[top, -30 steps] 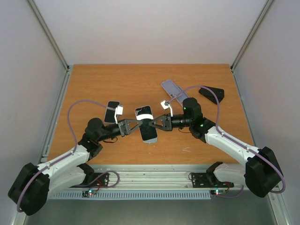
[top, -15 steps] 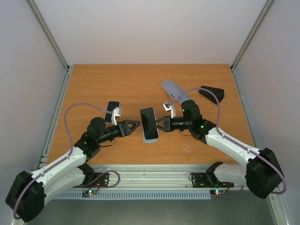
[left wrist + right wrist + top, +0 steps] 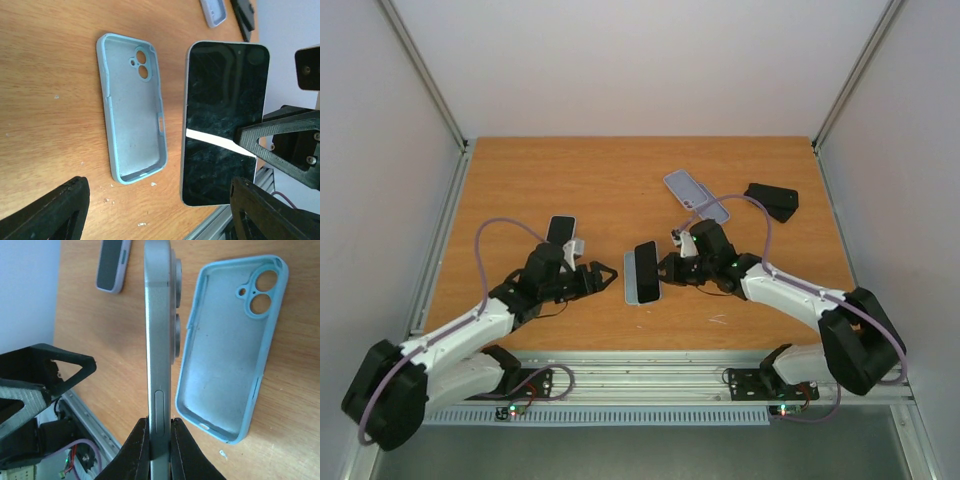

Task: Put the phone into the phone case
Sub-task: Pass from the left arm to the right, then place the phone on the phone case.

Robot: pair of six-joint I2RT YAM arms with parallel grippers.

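The right gripper [image 3: 160, 432] is clamped across the thickness of the phone [image 3: 159, 330]. It pinches one long edge near the middle, so the phone is held tilted on edge. The light blue phone case [image 3: 227, 355] lies flat on the wooden table [image 3: 520, 180], open side up. It is just beside the phone, with a strip of bare wood between them in the left wrist view.

Their long axes run nearly parallel. The phone's camera bumps sit at the same end as the case's cut-outs and face its hollow (so the coming move looks like a tip-and-lower, not a turn). The left gripper [image 3: 606, 277] stands with jaws apart, holding nothing, on the case's far side; the right arm is the nearer. No brand, label or writing is legible.
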